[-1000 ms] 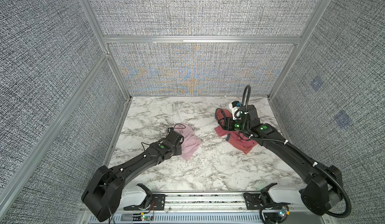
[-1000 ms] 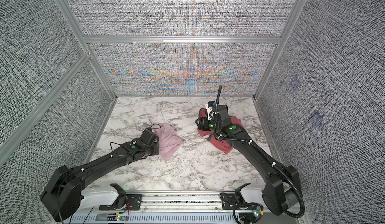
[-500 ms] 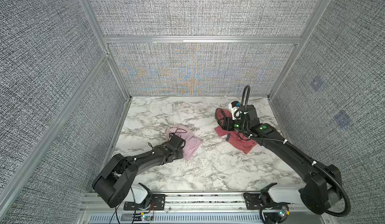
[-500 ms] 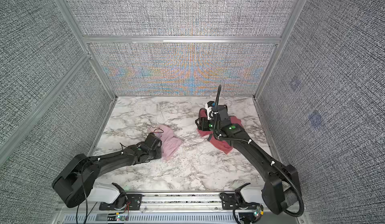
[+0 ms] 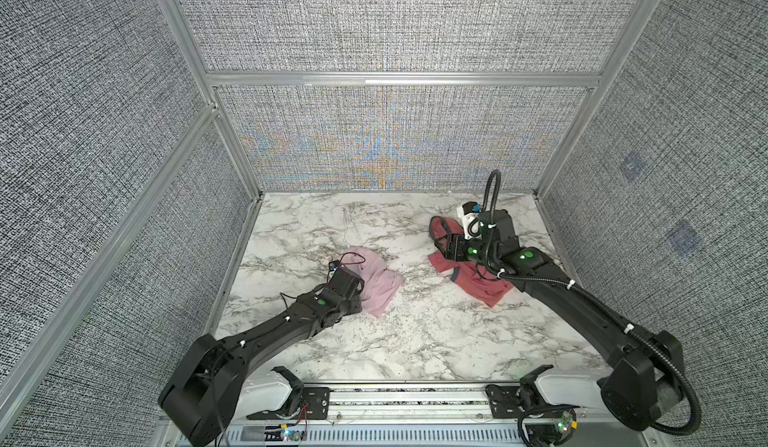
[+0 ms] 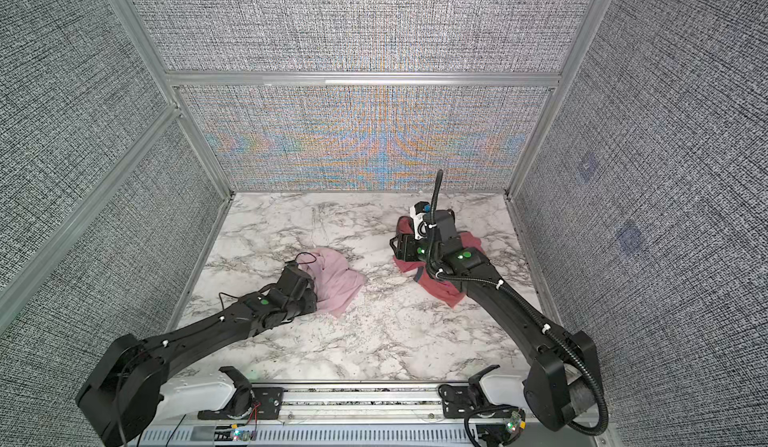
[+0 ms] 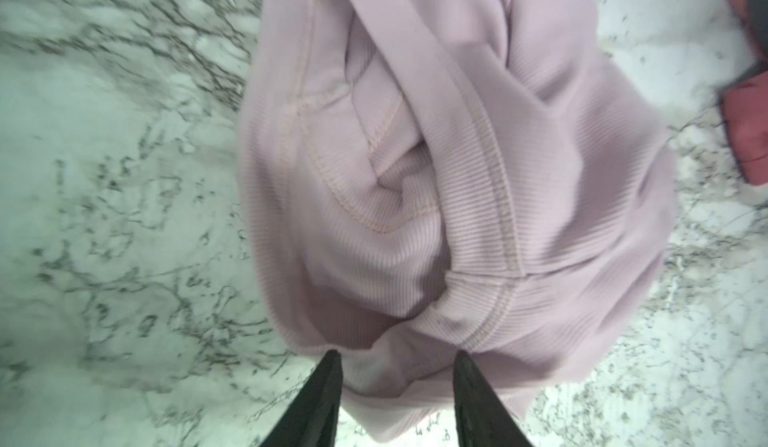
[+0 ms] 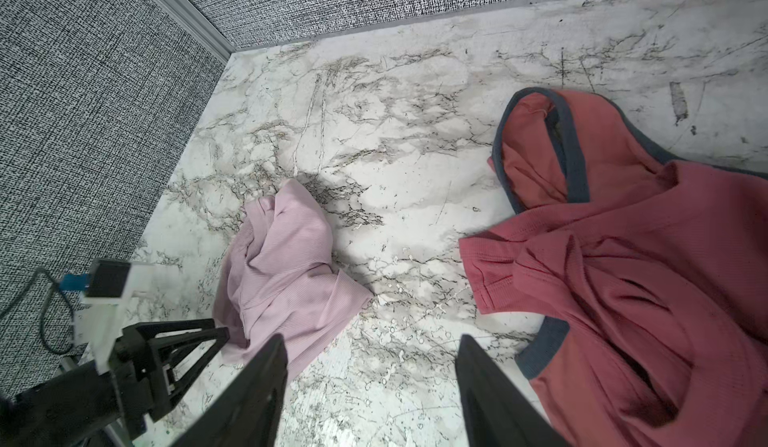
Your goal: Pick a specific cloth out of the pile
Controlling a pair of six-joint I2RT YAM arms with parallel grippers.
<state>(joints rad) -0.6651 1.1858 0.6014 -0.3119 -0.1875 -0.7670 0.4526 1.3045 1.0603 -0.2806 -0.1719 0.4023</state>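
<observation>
The pale pink cloth point(image 5: 380, 278) point(image 6: 336, 278) lies crumpled on the marble table, left of centre, apart from the coral-red garment point(image 5: 482, 287) point(image 6: 440, 289) with grey-blue trim at the back right. My left gripper point(image 7: 395, 355) is open, its two dark fingers point(image 7: 330, 366) standing either side of the pink cloth's point(image 7: 457, 154) near edge without pinching it. In the right wrist view the left gripper point(image 8: 220, 327) sits at the edge of the cloth point(image 8: 286, 258). My right gripper point(image 8: 370, 337) is open over bare marble beside the red garment point(image 8: 623, 258), holding nothing.
Grey fabric walls with aluminium posts point(image 5: 232, 141) close in the marble table point(image 5: 415, 341) on three sides. A metal rail with both arm bases point(image 5: 407, 399) runs along the front edge. The right arm's cable loop point(image 5: 492, 191) rises near the back wall.
The left gripper, shut on the pink cloth before, has now parted its jaws. The cloth has settled in a heap. The right arm has not moved.
</observation>
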